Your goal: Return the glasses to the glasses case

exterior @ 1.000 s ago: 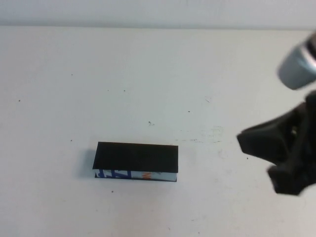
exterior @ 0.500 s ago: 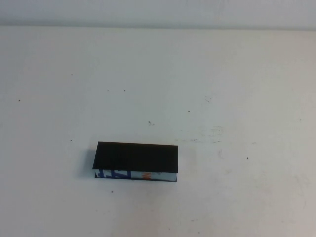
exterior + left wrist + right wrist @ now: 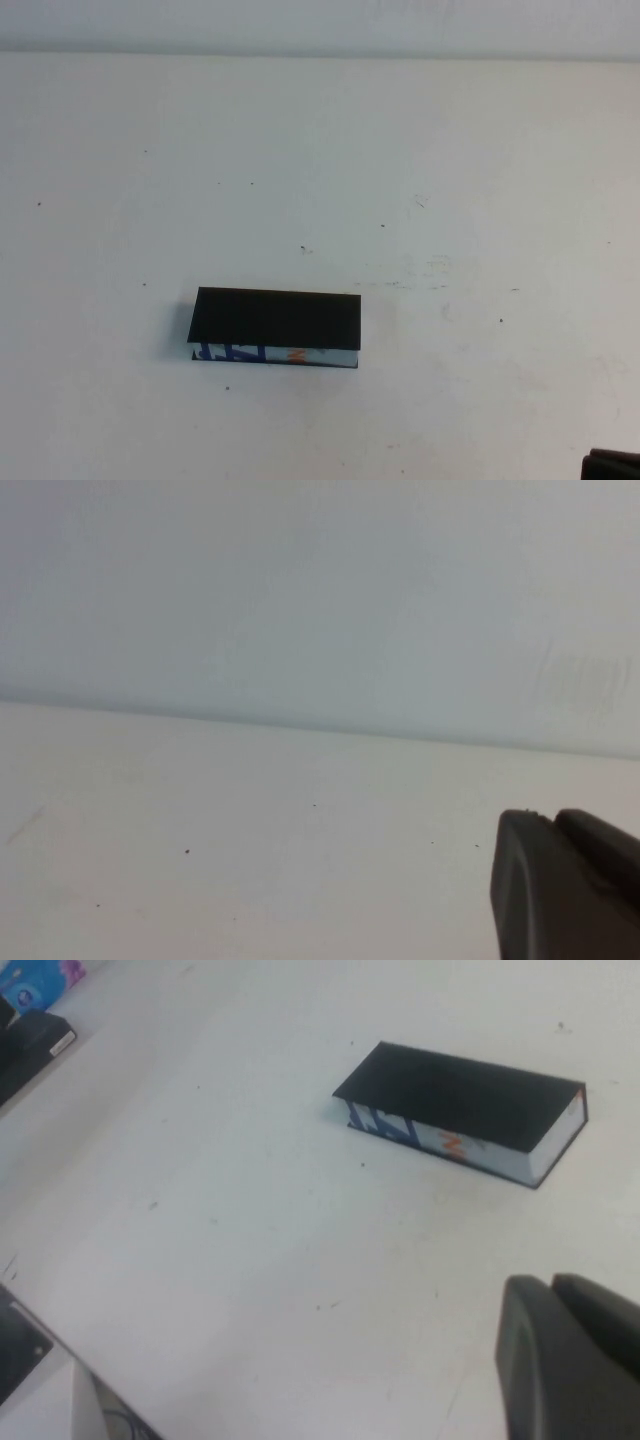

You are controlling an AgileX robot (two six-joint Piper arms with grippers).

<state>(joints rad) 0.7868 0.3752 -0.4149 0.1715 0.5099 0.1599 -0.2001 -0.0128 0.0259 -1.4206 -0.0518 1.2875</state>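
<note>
1. The glasses case point(image 3: 276, 326) lies flat on the white surface point(image 3: 450, 180), a bit left of centre in the high view & toward the near side. Its long side runs left-right.
2. Case lid is black, flat & down, covering the whole top. The front strip facing the robot shows blue, white & orange print. Right wrist view point(image 3: 462, 1112) shows the same: lid shut, patterned long side & a pale end face visible.
3. The glasses can't be seen in any view.
4. Right gripper point(image 3: 570, 1360): only a dark rounded piece shows at the edge of its wrist view, well apart from the case. In the high view a small black bit point(image 3: 612, 466) pokes in at the near-right corner. Its jaws are closed on nothing.
5. Left gripper point(image 3: 565, 885): 1 dark piece shows in its wrist view, over bare surface w/ a pale wall behind. Not seen in the high view. Its jaws are closed on nothing too.
6. The surface carries a few small dark specks & faint scuffs right of the case.
7. Right wrist view also shows dark objects & a blue-patterned item point(image 3: 35, 985) at the surface's far edge; too little visible to ID.
</note>
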